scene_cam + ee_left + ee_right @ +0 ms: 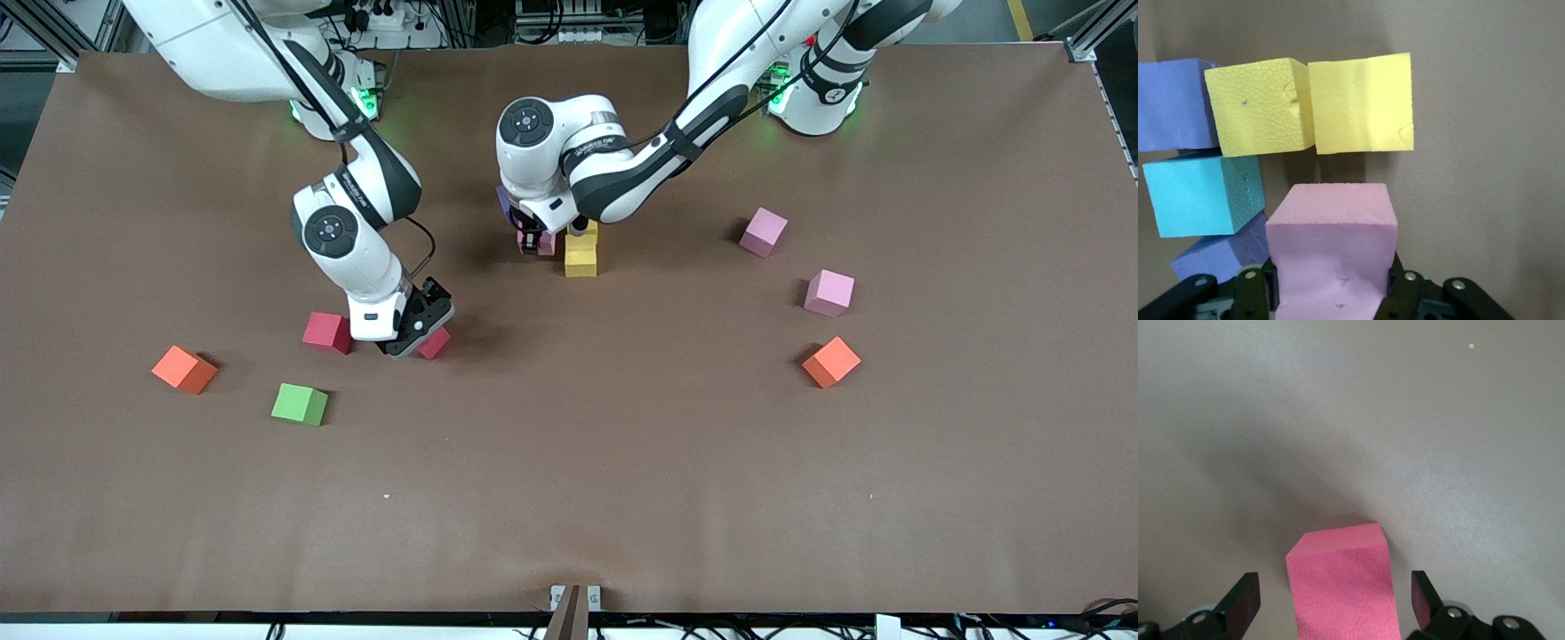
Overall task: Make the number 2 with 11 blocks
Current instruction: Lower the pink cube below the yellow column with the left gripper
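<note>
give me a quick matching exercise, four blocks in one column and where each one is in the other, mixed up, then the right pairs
Things:
1. pink block
2. green block
3. two yellow blocks
4. hot-pink block

Places:
A. between the open fingers of the right gripper, not gripped
B. loose on the table toward the right arm's end, beside an orange block
C. gripped in the left gripper
D. side by side in the cluster at mid-table, next to a purple block

Pairs: 1-C, 2-B, 3-D, 4-A
</note>
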You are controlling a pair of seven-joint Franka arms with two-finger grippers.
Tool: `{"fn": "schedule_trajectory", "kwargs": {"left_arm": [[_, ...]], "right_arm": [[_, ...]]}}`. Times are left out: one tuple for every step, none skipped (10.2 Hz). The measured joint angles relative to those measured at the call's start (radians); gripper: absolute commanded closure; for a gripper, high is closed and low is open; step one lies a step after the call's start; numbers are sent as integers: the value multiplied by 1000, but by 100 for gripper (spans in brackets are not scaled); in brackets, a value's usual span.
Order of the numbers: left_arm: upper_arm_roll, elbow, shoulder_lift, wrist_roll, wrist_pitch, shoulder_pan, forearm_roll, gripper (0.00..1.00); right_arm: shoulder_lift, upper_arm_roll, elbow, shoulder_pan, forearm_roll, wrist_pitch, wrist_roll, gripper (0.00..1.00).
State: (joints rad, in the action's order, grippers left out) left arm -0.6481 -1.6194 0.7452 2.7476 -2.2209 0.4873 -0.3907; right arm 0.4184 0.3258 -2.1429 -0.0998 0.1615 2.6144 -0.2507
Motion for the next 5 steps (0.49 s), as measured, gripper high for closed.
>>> {"fn": "schedule_trajectory", "kwargs": {"left_arm": [[0, 0, 12, 0, -3, 2, 0, 86], [5, 1, 23, 0, -5, 5, 0, 86], [20, 2, 31, 0, -7, 9, 0, 86], [36, 3, 38, 0, -12, 9, 0, 86], [43, 5, 42, 0, -14, 8, 0, 86]], "right_arm": [[7, 0, 0, 0, 2, 3, -14, 0], [12, 0, 0, 0, 4, 9, -20, 0], [20, 0, 0, 0, 9, 24, -22, 0], [33, 0, 0, 0, 13, 39, -22, 0], [45, 0, 0, 1, 15, 47, -23, 0]]}}
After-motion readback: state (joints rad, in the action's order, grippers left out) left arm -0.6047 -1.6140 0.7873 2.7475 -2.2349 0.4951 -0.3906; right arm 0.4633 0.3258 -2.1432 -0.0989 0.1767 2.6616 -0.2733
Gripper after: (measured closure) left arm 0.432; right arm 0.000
